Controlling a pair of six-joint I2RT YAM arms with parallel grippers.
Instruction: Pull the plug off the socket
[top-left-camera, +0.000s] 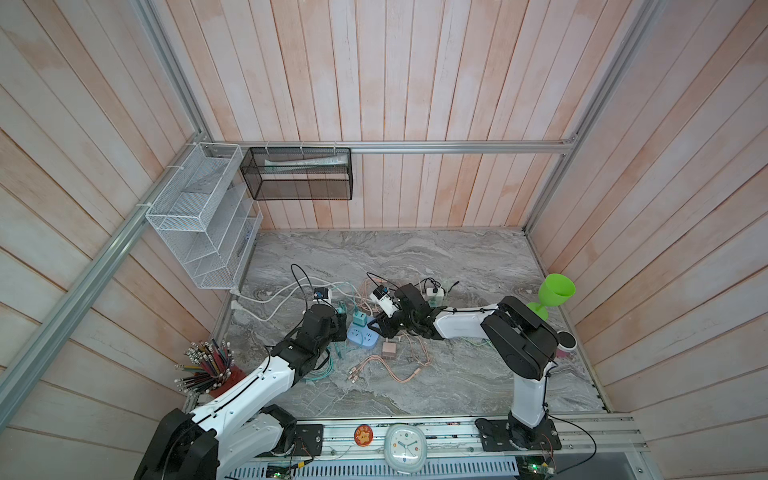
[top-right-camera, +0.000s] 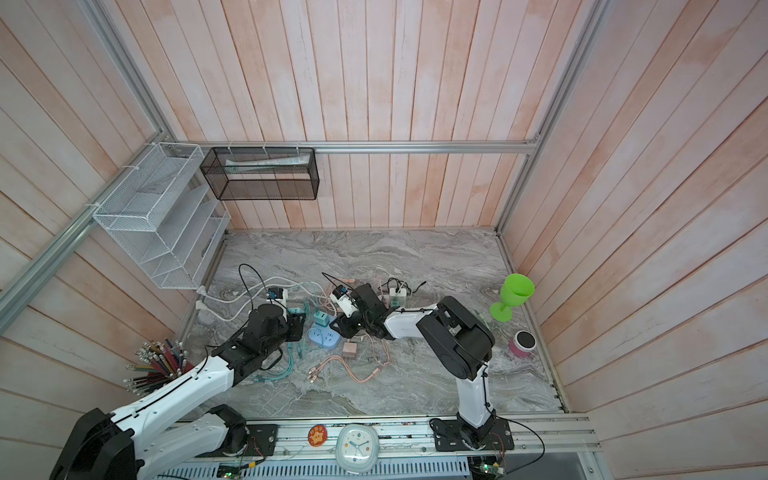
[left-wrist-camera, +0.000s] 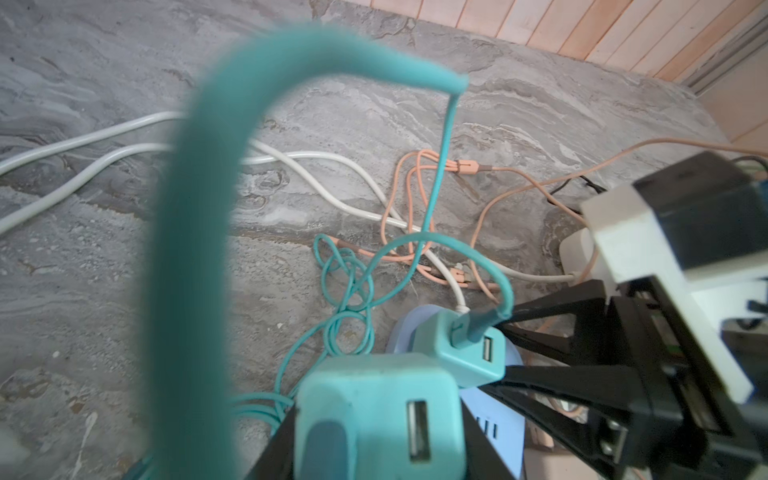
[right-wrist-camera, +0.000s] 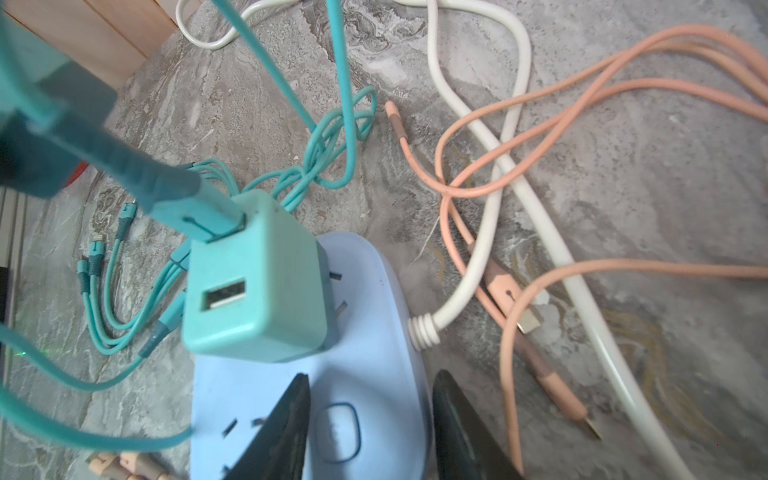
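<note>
Black fingers (left-wrist-camera: 276, 453) of the left gripper (left-wrist-camera: 378, 419) pinch a teal plug (left-wrist-camera: 353, 386) by its sides. A thick teal cable (left-wrist-camera: 187, 249) arches up from the plug's face. This plug is held off the blue socket (right-wrist-camera: 374, 291), just to its left in both top views.

The right gripper (right-wrist-camera: 374, 378) reaches across from the right. The tips of its jaws are at the near end of the socket by its oval button (right-wrist-camera: 337, 432). I cannot tell whether they touch the socket's face.

A second teal plug (right-wrist-camera: 255, 291) stands on the socket with a teal lead in one of its two ports. A white cord (right-wrist-camera: 478, 270) leaves the socket's side and crosses a tangle of pink cables (right-wrist-camera: 582, 83) on the grey marble tabletop (top-left-camera: 457, 257).

Further out, a green goblet (top-left-camera: 555, 293) stands near the right wall. A cup of pencils (top-left-camera: 208, 365) sits at the front left, and a clock (top-left-camera: 405, 446) lies on the front rail.
</note>
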